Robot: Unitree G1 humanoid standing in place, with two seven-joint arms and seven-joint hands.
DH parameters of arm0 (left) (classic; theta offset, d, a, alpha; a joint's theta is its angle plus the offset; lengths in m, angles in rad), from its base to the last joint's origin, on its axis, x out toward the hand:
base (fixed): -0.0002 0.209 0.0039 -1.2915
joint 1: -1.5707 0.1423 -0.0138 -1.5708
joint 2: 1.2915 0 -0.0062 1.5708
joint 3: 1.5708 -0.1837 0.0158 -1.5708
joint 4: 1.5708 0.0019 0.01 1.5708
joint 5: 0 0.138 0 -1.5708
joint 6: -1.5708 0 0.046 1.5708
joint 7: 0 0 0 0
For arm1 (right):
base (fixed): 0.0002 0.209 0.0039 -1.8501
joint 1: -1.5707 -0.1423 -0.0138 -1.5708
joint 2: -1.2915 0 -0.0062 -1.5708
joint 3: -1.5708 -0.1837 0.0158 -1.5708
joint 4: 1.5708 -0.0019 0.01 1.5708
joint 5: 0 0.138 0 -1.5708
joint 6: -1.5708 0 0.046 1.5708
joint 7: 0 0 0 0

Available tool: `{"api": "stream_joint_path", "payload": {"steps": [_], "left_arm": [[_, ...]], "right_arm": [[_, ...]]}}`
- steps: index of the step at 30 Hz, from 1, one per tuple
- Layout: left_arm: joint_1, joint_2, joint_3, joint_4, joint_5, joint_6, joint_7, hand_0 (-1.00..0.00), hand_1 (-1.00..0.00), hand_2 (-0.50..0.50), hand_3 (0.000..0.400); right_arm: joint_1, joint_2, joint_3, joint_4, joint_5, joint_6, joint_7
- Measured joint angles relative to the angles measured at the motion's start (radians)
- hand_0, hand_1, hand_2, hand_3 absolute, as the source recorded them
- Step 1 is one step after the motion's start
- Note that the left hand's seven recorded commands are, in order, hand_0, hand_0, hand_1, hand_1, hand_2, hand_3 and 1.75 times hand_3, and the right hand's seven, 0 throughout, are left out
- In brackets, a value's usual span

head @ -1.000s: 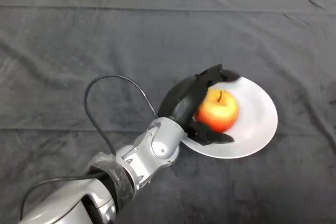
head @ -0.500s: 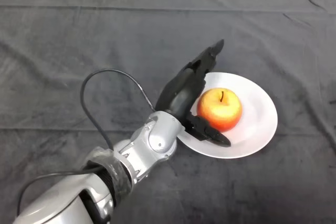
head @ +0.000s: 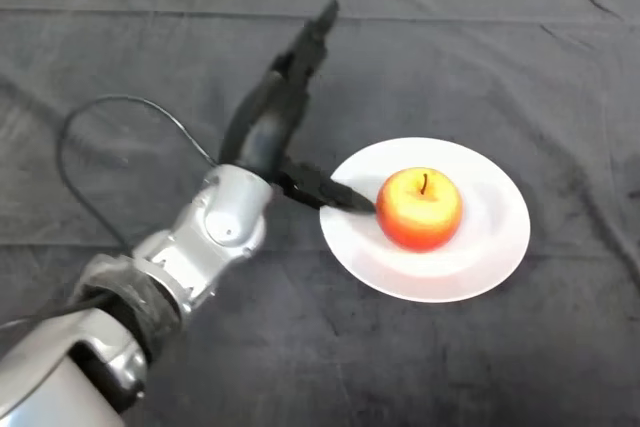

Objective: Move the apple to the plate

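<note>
A red and yellow apple (head: pixel 420 209) stands upright on the white plate (head: pixel 490 247), a little left of its middle. My left hand (head: pixel 268 125) is open, with its fingers straight and pointing up and away. It is to the left of the plate, apart from the apple. Its thumb (head: pixel 322 190) reaches over the plate's left rim, just short of the apple.
The table is covered by a dark wrinkled cloth (head: pixel 480 57). My silver-grey arm (head: pixel 190 247) comes in from the lower left.
My hand has let go of the apple, opened and drawn back to the left and upward. The apple stays on the plate.
</note>
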Motion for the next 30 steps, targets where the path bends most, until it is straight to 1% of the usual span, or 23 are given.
{"api": "stream_joint_path", "payload": {"steps": [3,5,11,16,22,27,30], "left_arm": [[0.013,0.039,0.050,-0.054,-0.002,-0.001,0.000,0.00,0.00,0.00,0.000],[0.041,0.066,0.096,-0.098,-0.006,-0.002,0.000,0.00,0.00,0.00,0.000],[0.127,0.128,0.174,-0.161,-0.019,-0.001,0.000,0.00,0.00,0.00,0.000],[0.200,0.184,0.265,-0.227,-0.031,0.015,0.000,0.00,0.00,0.00,0.000],[0.249,0.246,0.363,-0.307,-0.060,0.036,0.000,0.00,0.00,0.00,0.000],[0.319,0.283,0.448,-0.392,-0.064,0.037,0.000,0.00,0.00,0.00,0.000],[0.362,0.286,0.490,-0.423,-0.064,0.039,0.002,0.00,0.00,0.00,0.000]], "right_arm": [[0.000,0.000,0.0000,0.000,0.0000,0.000,0.0002],[0.000,0.000,0.0000,0.000,0.0000,0.000,0.0003],[0.000,0.000,-0.0001,0.000,0.0000,0.000,0.0004],[0.000,0.000,-0.0001,0.000,0.0000,0.000,0.0004],[0.000,0.000,0.0001,0.000,0.0000,0.000,0.0004],[0.000,0.000,0.0002,0.000,0.0000,0.000,0.0004],[-0.001,0.000,0.0003,0.000,0.0000,0.000,0.0003]]}}
